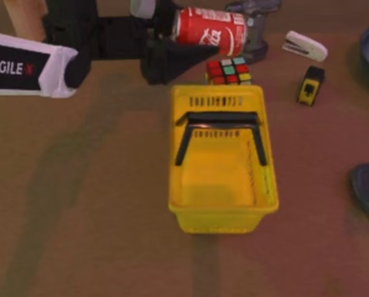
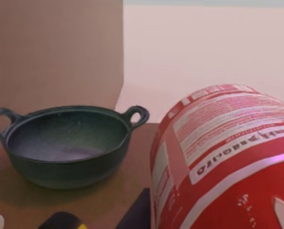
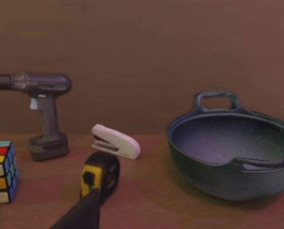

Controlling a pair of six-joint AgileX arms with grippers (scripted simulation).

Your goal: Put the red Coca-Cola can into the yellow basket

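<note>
My left tool (image 1: 181, 52) pinches the red Coca-Cola can (image 1: 209, 30), which lies sideways in the air at the far side of the worktop (image 1: 79, 216), beyond the basket's far rim and just over the puzzle cube. Up close in my left wrist view the can (image 2: 228, 162) is glossy red with white panels of small print and a white band. I count one can and one yellow basket (image 1: 221, 213), which sits mid-worktop with its black handles folded across the open top. Around them are one puzzle cube (image 1: 229, 70) touching the basket's far edge, one grey drill (image 1: 254, 25) behind the can, one white stapler (image 1: 304, 46), one yellow-and-black tape measure (image 1: 310, 85) and one dark two-handled pot (image 3: 232, 143). My right tool (image 3: 80, 214) shows only as a dark tip; I cannot tell its state.
</note>
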